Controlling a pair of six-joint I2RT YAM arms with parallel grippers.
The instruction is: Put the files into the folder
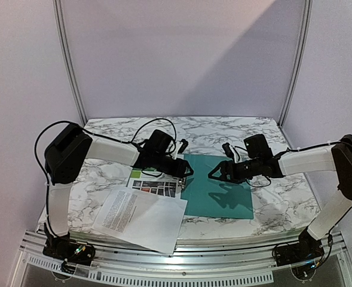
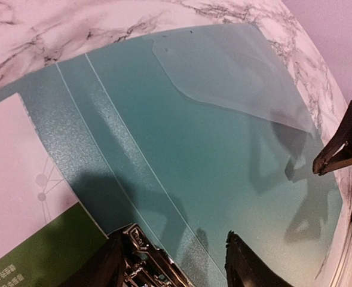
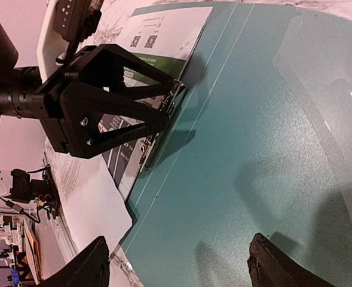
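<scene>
The teal folder (image 1: 219, 190) lies flat mid-table, showing its spine creases and a clear corner pocket (image 2: 223, 66). The green-header sheet (image 1: 155, 184) lies against its left side, overlapping the teal edge (image 2: 26, 203). The white text sheet (image 1: 141, 216) lies nearer the front, partly over the green one. My left gripper (image 1: 187, 169) is open, low over the folder's spine (image 2: 184, 263), with the metal clip (image 3: 164, 116) by its left finger. My right gripper (image 1: 215, 173) is open and empty above the folder's middle (image 3: 181, 269). It also shows in the left wrist view (image 2: 343, 143).
The marble table (image 1: 283, 203) ends close in front of the sheets, and the white sheet's corner hangs over the front edge. White walls and two metal posts close off the back and sides. The two grippers face each other a short gap apart.
</scene>
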